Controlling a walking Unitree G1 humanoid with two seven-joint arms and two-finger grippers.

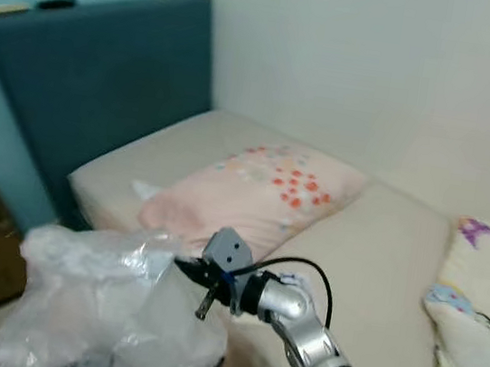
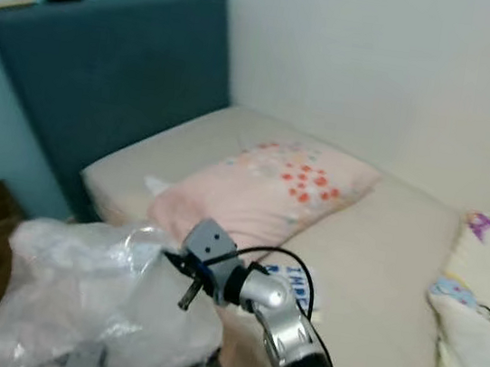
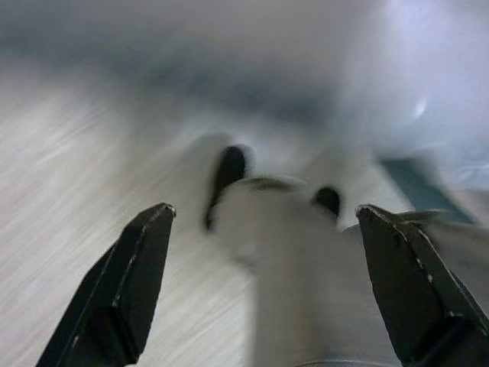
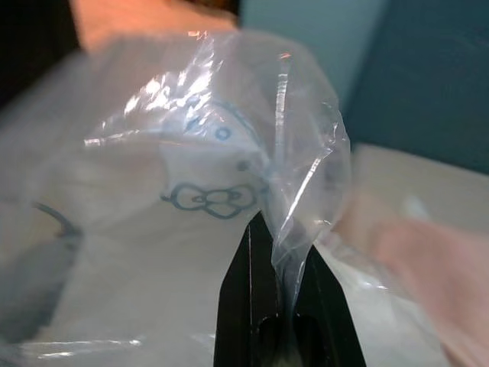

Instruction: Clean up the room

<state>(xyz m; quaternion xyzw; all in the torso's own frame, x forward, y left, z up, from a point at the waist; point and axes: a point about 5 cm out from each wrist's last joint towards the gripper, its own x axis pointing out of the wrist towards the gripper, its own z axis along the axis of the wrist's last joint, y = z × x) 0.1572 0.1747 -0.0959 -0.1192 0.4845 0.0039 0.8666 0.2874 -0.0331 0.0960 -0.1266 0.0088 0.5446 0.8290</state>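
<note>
The bed (image 1: pixel 382 248) runs from a padded blue headboard (image 1: pixel 104 82) along a pale wall, its beige sheet smooth and flat. A soft pink pillow (image 1: pixel 262 191) with red dots lies near the head end, and a printed cream blanket (image 1: pixel 482 317) is bunched at the bed's right edge. By the bed's near left corner hangs a large clear plastic bag (image 1: pixel 99 309), thin, crinkled and glossy, with pale contents and something grey showing through its bottom.

The right gripper (image 4: pixel 281 306) is clenched on a pinched fold of the bag's film, its two black fingers pressed together around it; the silver arm reaches in from the lower right. The left gripper (image 3: pixel 260 283) has its fingers spread wide with nothing between them, over a blurred pale floor.

This looks like the collecting step: the bag is carried as a rubbish sack while the room is worked through. The next move probably calls for holding the slippery film firmly while the free left gripper finds litter to drop in.
</note>
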